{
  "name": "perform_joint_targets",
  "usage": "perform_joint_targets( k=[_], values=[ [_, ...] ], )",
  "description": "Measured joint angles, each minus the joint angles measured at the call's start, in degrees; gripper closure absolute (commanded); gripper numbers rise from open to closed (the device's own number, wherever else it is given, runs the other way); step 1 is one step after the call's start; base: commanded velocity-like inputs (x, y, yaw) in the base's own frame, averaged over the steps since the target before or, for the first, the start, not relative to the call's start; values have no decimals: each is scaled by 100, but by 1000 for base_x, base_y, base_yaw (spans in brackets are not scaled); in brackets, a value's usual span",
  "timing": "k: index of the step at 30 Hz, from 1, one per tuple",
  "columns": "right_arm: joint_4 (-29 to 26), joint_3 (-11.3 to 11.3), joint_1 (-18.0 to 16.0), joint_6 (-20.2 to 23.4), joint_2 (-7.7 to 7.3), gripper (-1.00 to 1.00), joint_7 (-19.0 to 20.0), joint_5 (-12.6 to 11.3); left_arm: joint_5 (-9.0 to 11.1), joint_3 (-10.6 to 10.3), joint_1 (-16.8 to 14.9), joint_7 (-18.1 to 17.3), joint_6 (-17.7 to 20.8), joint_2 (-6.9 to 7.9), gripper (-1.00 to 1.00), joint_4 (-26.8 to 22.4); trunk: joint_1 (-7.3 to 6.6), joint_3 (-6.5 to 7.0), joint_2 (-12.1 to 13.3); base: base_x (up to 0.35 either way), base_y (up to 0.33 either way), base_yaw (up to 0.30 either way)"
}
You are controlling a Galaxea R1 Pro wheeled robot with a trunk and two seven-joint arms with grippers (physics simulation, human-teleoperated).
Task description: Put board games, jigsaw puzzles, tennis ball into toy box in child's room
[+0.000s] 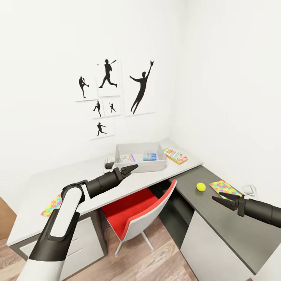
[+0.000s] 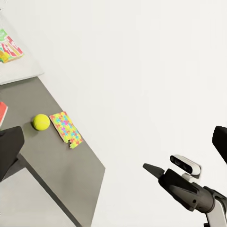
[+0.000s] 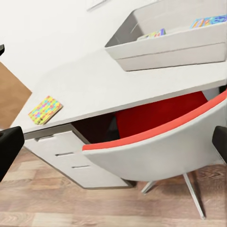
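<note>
While two bright game boxes [image 1: 138, 157] lie in the grey toy box [image 1: 139, 166] on the light desk wing, a third board game [image 1: 175, 155] sits beside it. Tennis ball [image 1: 200, 187] & jigsaw [image 1: 224, 188] rest on the dark wing; 2nd jigsaw [image 1: 52, 205] near the light wing's far end. Left gripper [image 1: 130, 169] w/ fingers spread, empty, over the desk by the tub; right gripper [image 1: 223, 201] likewise open by the jigsaw.

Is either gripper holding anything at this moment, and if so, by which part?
Nothing is held. The left gripper and right gripper are both open and empty above the table.
</note>
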Motion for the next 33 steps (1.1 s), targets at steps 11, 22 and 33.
perform_joint_targets(
  k=[11, 22, 33],
  values=[
    [1, 14, 8, -65, 3, -100, -1, -3, -16, 17, 23, 14, 0, 15, -100, 3, 0, 3, 0, -9, 1, 4],
    [13, 16, -33, 67, 3, -100, -55, 81, -17, 240, 94, 11, 0, 25, -100, 2, 0, 4, 0, -2, 0, 108],
    [21, 44, -52, 106, 4, -100, -188, 193, -18, 334, 111, 10, 0, 21, -100, 6, 0, 4, 0, 0, 0, 244]
  ],
)
